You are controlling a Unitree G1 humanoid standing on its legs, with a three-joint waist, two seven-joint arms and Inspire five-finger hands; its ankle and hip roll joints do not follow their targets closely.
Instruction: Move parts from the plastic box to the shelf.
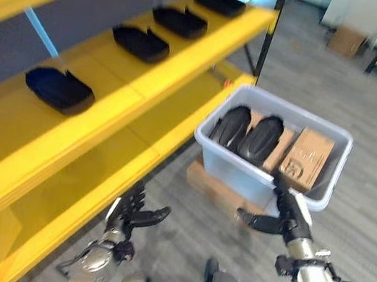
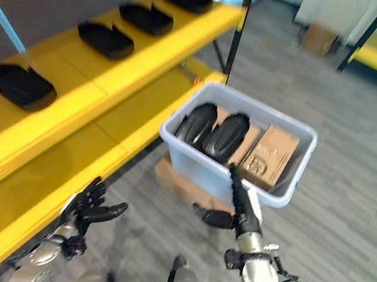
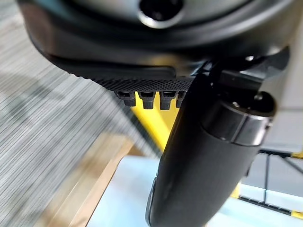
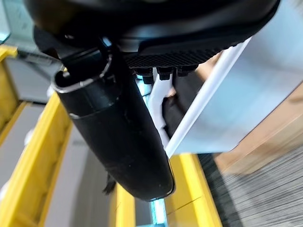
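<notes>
print on cardboard box (image 1: 307, 158), perhaps, unreadable

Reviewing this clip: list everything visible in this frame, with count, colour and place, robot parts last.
Moulded plastic parts on shelf: four, black, in a row along the upper yellow board.
Rounded parts in box: two, black, side by side in its left half.
Cardboard carton: one, brown, in the box's right half.
Plastic box: one, pale grey, on a cardboard box.
Cardboard box under the plastic box: one, tan, on the floor.
Shelf: yellow, at the left.
Cardboard box: one, brown, far floor.
Left hand: open, near the shelf's lower edge.
Right hand: open, at the box's near rim.
</notes>
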